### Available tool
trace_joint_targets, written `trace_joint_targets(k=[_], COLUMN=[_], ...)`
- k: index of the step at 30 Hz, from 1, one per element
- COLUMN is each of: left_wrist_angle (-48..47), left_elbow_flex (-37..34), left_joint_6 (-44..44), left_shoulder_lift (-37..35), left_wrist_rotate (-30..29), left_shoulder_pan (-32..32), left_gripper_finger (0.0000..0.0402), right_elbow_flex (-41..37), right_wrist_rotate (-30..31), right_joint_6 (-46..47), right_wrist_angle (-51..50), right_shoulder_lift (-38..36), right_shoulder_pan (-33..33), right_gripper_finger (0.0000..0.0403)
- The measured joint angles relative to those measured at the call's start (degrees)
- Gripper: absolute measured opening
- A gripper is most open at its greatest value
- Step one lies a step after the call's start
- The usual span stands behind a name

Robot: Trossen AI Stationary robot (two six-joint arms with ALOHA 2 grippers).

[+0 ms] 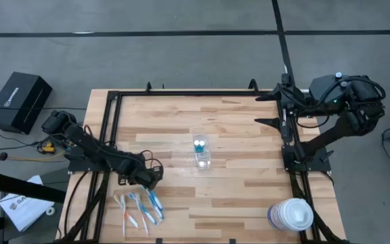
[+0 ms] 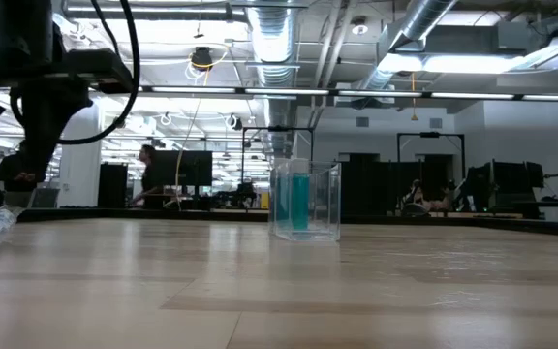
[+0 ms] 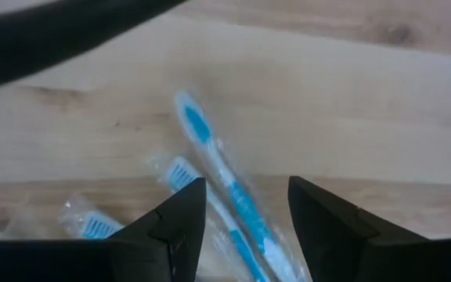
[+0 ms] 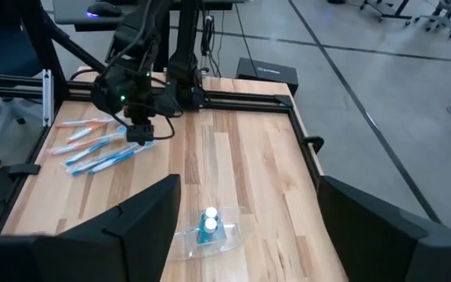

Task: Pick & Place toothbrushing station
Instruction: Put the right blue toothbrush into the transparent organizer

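Note:
Several wrapped blue, white and orange toothbrushes (image 1: 139,207) lie flat near the table's front left. My left gripper (image 1: 151,181) points down over their far ends and is open. In the left wrist view its fingers stand on either side of one blue toothbrush (image 3: 224,182), above it. A small clear cup (image 1: 201,150) stands upright at mid-table with two teal tubes (image 2: 298,199) inside. My right gripper (image 1: 263,110) waits open, raised over the far right of the table.
A big round white-lidded tub (image 1: 291,215) stands at the front right corner. A black frame (image 1: 181,93) runs along the table's far edge and both sides. Bare wood lies between the cup and the toothbrushes.

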Motion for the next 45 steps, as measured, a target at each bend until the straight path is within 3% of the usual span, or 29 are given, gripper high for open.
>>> trace_joint_targets(k=[12,29,37,42,45], left_wrist_angle=[-2.34,8.46,14.01,13.98,16.98], left_elbow_flex=[-3.18,-10.84,-14.31,-14.53,-14.13], left_joint_6=[0.05,-0.23,-0.04,0.65,1.55], left_shoulder_lift=[0.04,0.04,-0.19,-0.66,-2.39], left_wrist_rotate=[-1.46,-2.13,-3.44,-4.78,-14.48], left_shoulder_pan=[0.98,1.13,1.10,1.03,1.01], left_gripper_finger=[0.0176,0.0167,0.0119,0.0044,0.0012], right_elbow_flex=[0.00,0.00,0.00,0.00,0.00], right_wrist_rotate=[-0.02,-1.62,-3.30,-4.52,-5.53], right_joint_6=[0.43,0.87,1.55,1.51,1.49], right_wrist_angle=[0.33,3.44,4.35,5.85,6.04], right_shoulder_lift=[-0.02,0.04,0.04,0.04,0.04], right_shoulder_pan=[-0.27,-5.74,-8.97,-11.38,-13.04], right_gripper_finger=[0.0289,0.0289,0.0289,0.0289,0.0289])
